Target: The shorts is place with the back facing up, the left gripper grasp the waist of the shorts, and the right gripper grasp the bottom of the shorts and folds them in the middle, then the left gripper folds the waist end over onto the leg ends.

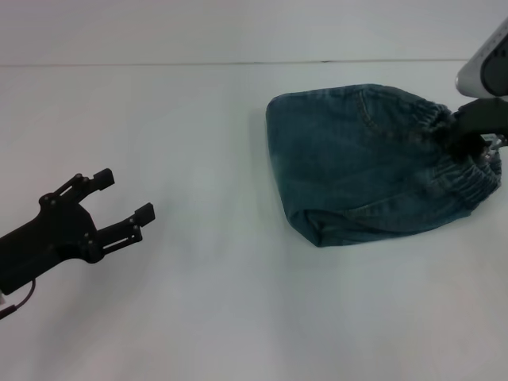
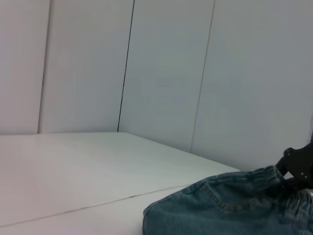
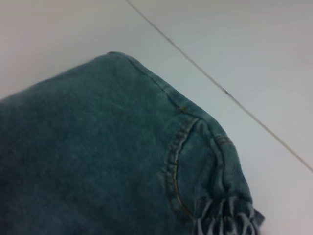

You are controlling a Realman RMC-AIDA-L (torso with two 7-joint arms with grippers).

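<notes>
From the head view I have the shorts (image 1: 373, 163) lying on the white table (image 1: 198, 302), well over on my right side and already doubled into a compact bundle. The ruffled waist (image 1: 468, 159) sits at the far right of that bundle, and a smooth folded edge faces left toward the open middle of the table.

The right gripper (image 1: 468, 139) is down at the waist, touching the gathered band — I cannot tell whether its fingers are apart or clamped on the cloth, since the denim and the wrist hide them. The right wrist view only gives me denim, a stitched pocket seam and a bit of ruffle.

The left gripper (image 1: 119, 202) hangs well apart from the shorts, low on my left, its fingers spread apart and holding nothing, pointing roughly toward the bundle.

The relation that matters: the bundle's long axis runs left to right, with the waist at the end farthest from the left gripper. If the left arm is to take the waist, I judge it would have to cross the whole bare stretch and reach past the folded edge — the right arm is far nearer to that end.
</notes>
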